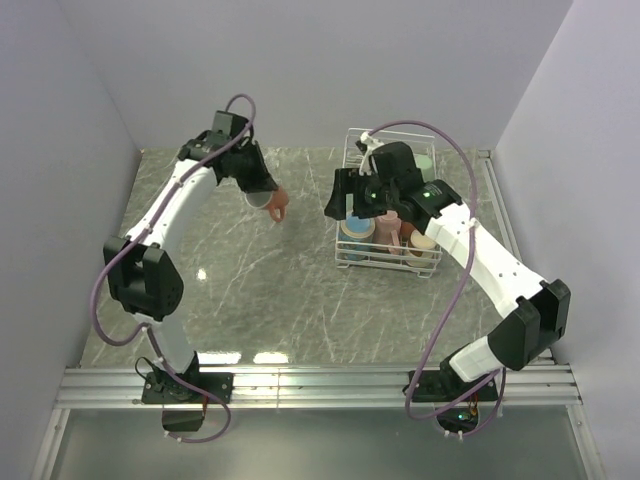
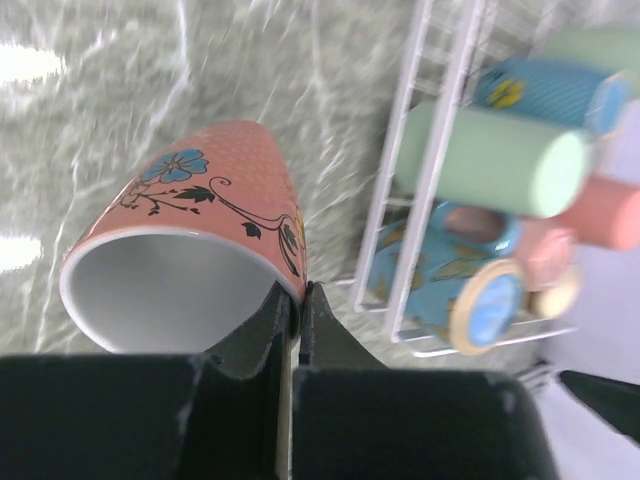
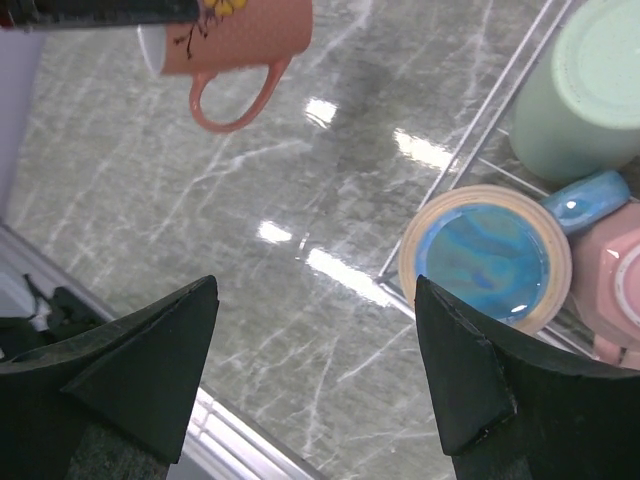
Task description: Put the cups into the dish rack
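already several cups (image 1: 357,228) sit in the dish rack (image 1: 385,264); the left pincer (image 2: 297,300) grips one salmon cup (image 2: 200,195) not yet loaded, the right pincer (image 3: 315,340) is open.

- Readable text, brand names, labels, numbers: none in any view.
- Salmon mug (image 2: 200,195): printed decoration only, a blue flower with black curling vine and leaves; no lettering.
- Blue mug (image 2: 545,90) lying in the dish rack (image 2: 417,150): a small yellow flower motif, blurred; no letters can be made out.
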You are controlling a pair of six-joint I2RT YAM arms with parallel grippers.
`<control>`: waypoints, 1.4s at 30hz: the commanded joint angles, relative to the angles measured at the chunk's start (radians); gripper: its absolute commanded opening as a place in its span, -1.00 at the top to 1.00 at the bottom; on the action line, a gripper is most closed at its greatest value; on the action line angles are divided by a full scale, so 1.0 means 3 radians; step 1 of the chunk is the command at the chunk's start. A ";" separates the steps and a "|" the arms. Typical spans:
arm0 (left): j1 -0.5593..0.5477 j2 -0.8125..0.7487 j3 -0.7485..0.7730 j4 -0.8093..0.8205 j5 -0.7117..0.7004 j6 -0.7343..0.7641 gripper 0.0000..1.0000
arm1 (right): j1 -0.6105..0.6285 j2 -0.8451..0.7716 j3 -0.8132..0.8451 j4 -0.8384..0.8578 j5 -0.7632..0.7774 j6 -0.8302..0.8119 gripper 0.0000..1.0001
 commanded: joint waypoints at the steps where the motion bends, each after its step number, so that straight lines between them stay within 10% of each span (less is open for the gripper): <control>1: 0.0157 -0.0406 0.0084 0.0610 0.0499 -0.0168 0.99 | -0.0089 -0.0254 -0.0024 0.0270 -0.0358 0.0118 -0.72; 18: 0.0234 -0.0780 -0.0627 0.3605 0.2054 -0.1835 0.99 | -0.0381 -0.0643 -0.0623 0.1774 -0.1842 0.0895 -0.76; 42: 0.0219 -0.0995 -0.1159 0.4272 0.2213 -0.2271 0.99 | -0.0723 -0.0030 -0.0199 0.2449 -0.1914 0.1468 -0.72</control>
